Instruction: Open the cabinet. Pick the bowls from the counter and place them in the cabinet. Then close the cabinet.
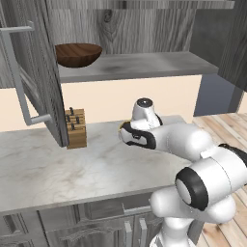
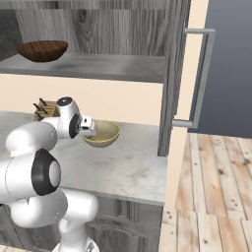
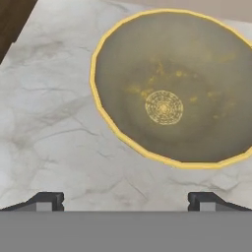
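Your arm folds low over the counter [image 1: 43, 169], wrist bent down so the gripper [image 3: 125, 199] hangs above the beige bowl [image 2: 101, 133], jaws spread wide and holding nothing. The brown bowl [image 1: 77, 54] sits on the open cabinet's shelf [image 1: 144, 65].

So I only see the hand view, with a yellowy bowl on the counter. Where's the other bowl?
Observer: The brown bowl sits up on the cabinet shelf, towards its left end.
Operator: Is the cabinet open?
Observer: Yes, the left door and the right door both stand open.
Operator: Anything else on the counter?
Observer: A knife block stands left of your yellowy bowl, near the left door.
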You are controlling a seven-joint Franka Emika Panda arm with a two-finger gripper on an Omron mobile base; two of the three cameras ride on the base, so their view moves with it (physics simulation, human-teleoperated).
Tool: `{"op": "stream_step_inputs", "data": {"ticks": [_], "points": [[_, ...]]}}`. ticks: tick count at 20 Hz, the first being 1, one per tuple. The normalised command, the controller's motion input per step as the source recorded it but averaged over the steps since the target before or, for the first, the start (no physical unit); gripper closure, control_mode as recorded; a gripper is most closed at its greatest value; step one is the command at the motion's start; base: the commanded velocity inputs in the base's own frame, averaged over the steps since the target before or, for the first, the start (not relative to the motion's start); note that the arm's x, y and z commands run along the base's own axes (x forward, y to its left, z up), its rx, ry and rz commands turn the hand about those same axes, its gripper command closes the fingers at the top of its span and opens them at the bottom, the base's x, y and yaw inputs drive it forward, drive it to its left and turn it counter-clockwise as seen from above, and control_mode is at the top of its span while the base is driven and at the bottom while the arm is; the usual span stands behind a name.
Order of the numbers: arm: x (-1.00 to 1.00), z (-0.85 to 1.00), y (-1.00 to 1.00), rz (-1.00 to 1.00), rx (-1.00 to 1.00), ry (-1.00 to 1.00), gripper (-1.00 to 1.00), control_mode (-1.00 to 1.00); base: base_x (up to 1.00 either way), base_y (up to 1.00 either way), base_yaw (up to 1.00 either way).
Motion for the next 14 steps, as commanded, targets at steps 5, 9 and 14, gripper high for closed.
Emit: {"op": "stream_step_inputs", "data": {"ticks": [5,9,14], "points": [[0.33,-0.13,0.07,0.0,0.0,0.09,-1.0,-1.0,0.0,0.0,0.0],[0.22,-0.27,0.05,0.03,0.0,0.03,-1.0,-1.0,0.0,0.0,0.0],[0.27,-0.3,0.04,0.05,0.0,0.0,-1.0,-1.0,0.0,0.0,0.0]]}}
